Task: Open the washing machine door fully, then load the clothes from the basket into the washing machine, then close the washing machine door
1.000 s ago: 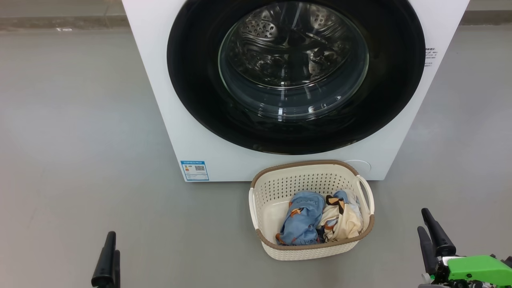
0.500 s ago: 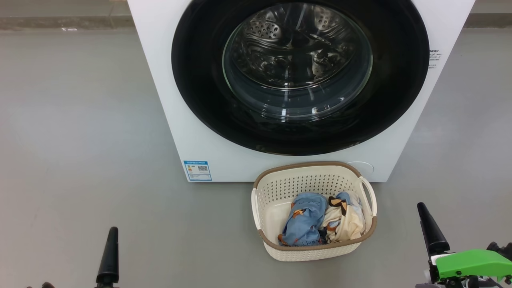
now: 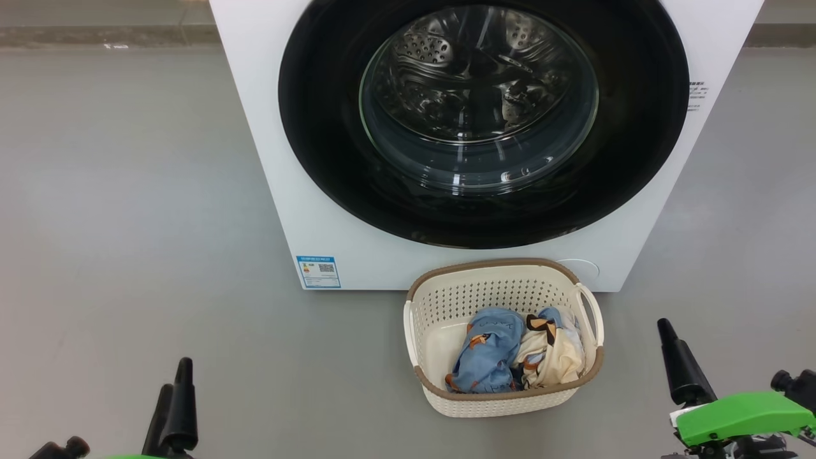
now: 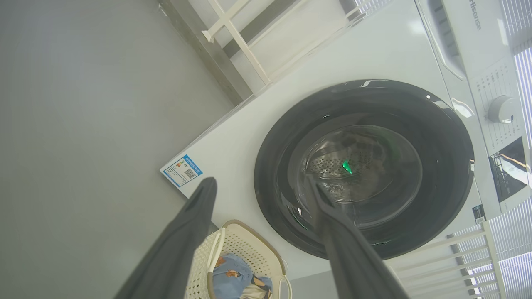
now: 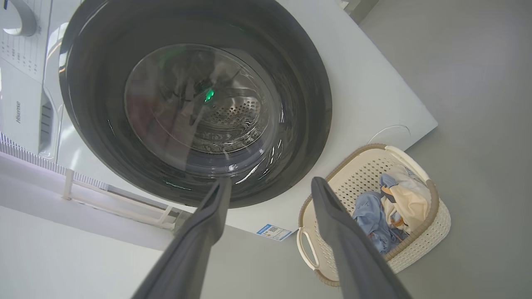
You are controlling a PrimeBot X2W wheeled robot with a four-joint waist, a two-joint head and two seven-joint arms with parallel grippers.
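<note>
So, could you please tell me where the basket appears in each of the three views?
Head view: basket lower centre-right, just before the washer.
Left wrist view: bottom edge, left of centre.
Right wrist view: lower right.
Shared landmark: the blue sticker on the washer's lower corner.

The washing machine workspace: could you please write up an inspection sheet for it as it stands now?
Surface: grey floor, smooth.
Job's things: washing machine white, upright; washing machine door shut; basket on the floor just in front of the machine; clothes, blue and cream, heaped towards its right side.
Clutter: nothing seen.
Grippers: left gripper open, holding nothing; right gripper open, holding nothing.
Cables: nothing seen.
Surroundings: blue label sticker at the machine's lower left; white rail frame beside the machine.
</note>
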